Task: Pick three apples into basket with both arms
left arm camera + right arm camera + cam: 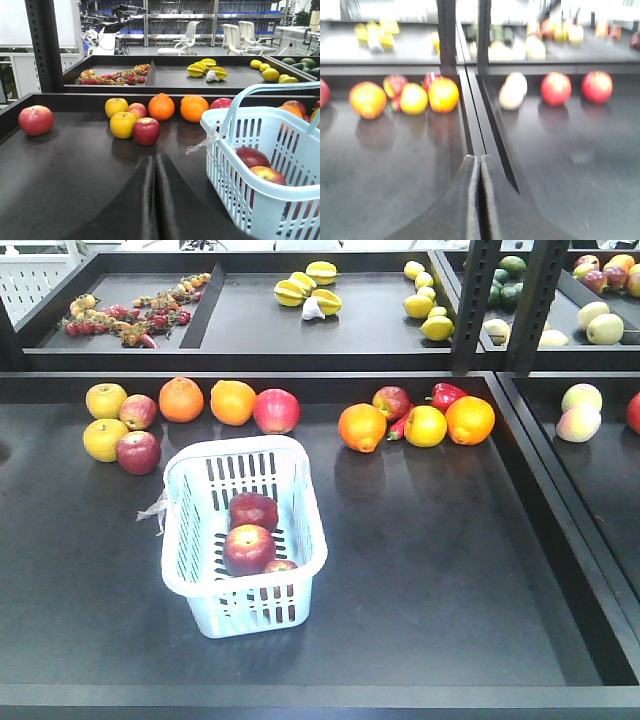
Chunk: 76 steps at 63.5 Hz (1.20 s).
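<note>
From the front view, the basket (243, 540) stands on the dark counter (440, 580), left of centre, and three apples (250, 538) lie inside it: one at the back, one in the middle and one partly hidden by the near wall. Behind the basket, a row of oranges (207, 401), yellow apples (105, 420) and more red apples runs along the counter's rear edge. Neither arm shows here.

In the left wrist view, the left tool (155, 200) has its fingers pressed together, holding nothing; the basket sits just to its right with two apples visible.

In the right wrist view, blurred, the right tool (480, 200) is likewise narrowed shut and empty, above bare counter with fruit well beyond.
</note>
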{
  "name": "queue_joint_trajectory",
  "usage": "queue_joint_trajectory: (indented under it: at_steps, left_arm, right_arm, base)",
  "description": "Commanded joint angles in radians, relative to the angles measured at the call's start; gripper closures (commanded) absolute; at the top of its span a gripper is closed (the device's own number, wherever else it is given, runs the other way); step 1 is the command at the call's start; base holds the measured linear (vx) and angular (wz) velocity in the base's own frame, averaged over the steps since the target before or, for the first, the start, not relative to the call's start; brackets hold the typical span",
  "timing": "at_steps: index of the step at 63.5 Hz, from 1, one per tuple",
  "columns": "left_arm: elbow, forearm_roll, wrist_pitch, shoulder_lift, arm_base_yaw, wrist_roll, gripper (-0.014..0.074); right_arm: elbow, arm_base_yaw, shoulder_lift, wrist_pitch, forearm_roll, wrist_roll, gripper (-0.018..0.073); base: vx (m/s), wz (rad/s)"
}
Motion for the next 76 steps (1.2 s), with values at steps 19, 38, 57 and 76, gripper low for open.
queue_joint_trajectory:
  at_steps: [19,38,57,76]
  left_arm:
    - [0.023,-0.006,-0.066,-0.015,-0.005,-0.007,0.0603]
    - [0.023,-0.006,-0.066,-0.015,-0.005,-0.007,0.0603]
    - [0.023,-0.006,-0.066,-0.015,-0.005,-0.007,0.0603]
    - [0.023,-0.006,-0.066,-0.015,-0.005,-0.007,0.0603]
  right_arm:
    - [0.165,-0.005,-0.267,-0.127,0.050,0.005,0.0568]
    - [0.249,-0.005,-0.270,-0.246,0.072,0.047,0.0568]
    - [0.250,0.074,-0.270,-0.246,0.072,-0.005,0.0568]
    - [0.250,0.133,-0.270,-0.246,0.072,-0.052,0.0568]
  base:
    - [0.00,0.00]
    - [0.00,0.00]
    - [0.00,0.00]
    - [0.00,0.00]
